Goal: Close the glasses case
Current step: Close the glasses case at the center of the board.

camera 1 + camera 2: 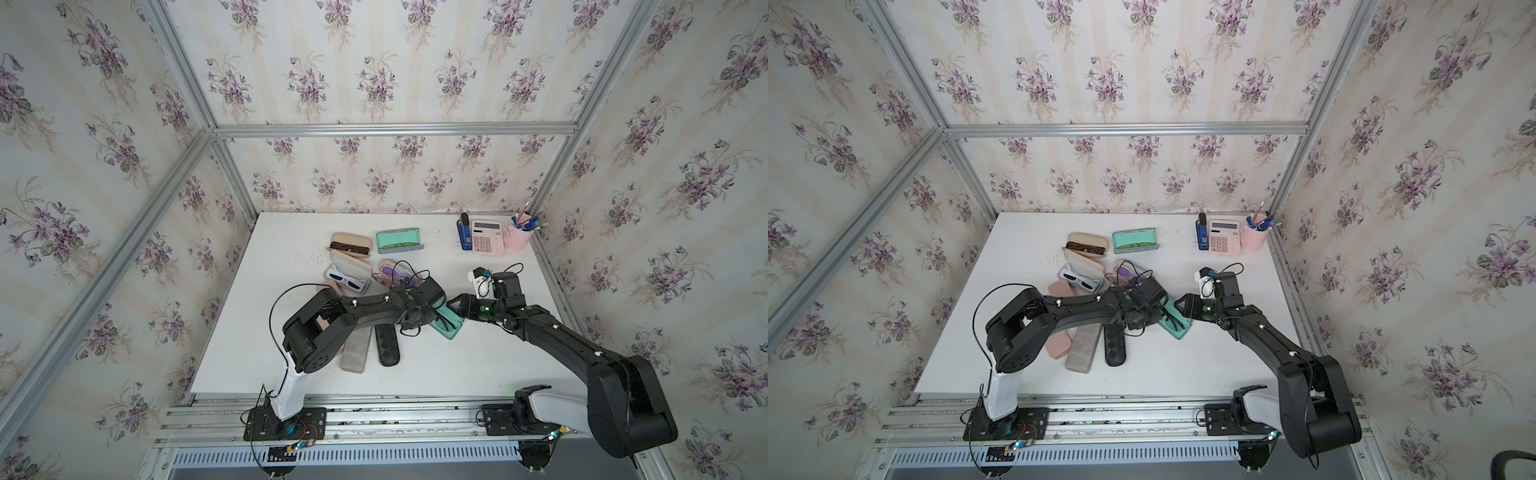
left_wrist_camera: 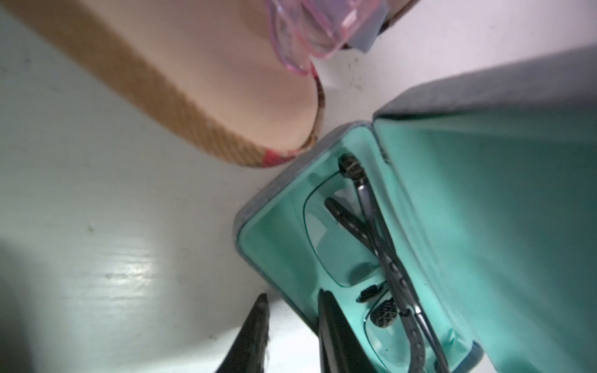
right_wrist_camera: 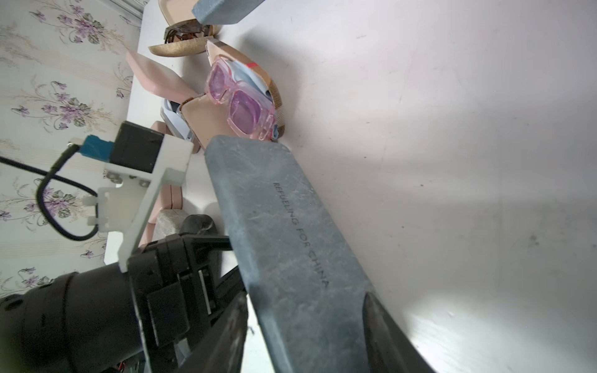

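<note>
- Nearest the robot, 2 shut cases lie side by side on the white table: a marbled grey case and a black quilted case.
- Just behind them, mid-table, the glasses case sits open with its teal lining showing and dark-framed glasses folded inside.
- The left gripper straddles the case's front wall, 1 finger inside and 1 outside. Its jaws are partly spread, with table showing beside the outer finger, so there is no pinch.
- The right gripper is closing on the case's grey lid, 1 finger on either side and the lid raised steeply.
- Farther back are 4 open cases: white sunglasses, pink sunglasses, a beige case and a teal case.
- In the far right corner stand a blue stapler, a pink calculator and a pink pen cup.
</note>
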### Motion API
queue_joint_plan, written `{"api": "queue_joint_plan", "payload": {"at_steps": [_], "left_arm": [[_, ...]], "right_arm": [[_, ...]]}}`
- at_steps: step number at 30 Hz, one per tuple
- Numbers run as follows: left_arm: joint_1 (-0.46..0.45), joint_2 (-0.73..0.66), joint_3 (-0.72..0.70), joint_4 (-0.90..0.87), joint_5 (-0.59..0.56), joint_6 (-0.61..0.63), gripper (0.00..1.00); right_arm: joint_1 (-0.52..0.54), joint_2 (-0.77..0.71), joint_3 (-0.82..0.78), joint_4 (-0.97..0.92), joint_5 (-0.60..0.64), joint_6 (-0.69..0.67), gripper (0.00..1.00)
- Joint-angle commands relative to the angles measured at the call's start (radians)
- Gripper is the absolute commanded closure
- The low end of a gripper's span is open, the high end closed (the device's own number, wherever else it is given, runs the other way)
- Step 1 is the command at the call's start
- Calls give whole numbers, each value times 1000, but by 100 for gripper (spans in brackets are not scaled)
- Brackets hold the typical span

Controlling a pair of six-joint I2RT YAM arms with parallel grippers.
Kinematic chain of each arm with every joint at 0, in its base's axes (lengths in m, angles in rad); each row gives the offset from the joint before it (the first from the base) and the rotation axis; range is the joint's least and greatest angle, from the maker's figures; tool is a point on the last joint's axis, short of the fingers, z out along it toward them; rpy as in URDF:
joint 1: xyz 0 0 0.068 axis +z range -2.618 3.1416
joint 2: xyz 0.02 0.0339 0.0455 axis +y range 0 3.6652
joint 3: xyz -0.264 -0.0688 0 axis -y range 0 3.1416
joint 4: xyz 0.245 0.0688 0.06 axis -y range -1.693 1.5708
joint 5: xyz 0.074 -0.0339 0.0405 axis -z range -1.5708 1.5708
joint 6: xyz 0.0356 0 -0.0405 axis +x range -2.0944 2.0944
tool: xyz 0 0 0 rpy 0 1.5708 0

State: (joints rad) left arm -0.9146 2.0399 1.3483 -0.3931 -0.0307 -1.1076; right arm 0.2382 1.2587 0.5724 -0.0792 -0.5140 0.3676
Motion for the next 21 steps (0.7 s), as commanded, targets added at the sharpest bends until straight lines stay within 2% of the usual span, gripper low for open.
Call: {"api": "queue_joint_plan", "payload": {"at_steps": [1,15,21], "left_arm": [[2,17,-15,-181,24,33,70],[5,16,-17,-156,38,45,71],[5,18,-22,-148,40,43,71]], "right_arm": [[1,26,14,19,-39,10,48],[1,50,-41,70,-49,-1,62],[3,47,-58,86,-63,3,64]]}}
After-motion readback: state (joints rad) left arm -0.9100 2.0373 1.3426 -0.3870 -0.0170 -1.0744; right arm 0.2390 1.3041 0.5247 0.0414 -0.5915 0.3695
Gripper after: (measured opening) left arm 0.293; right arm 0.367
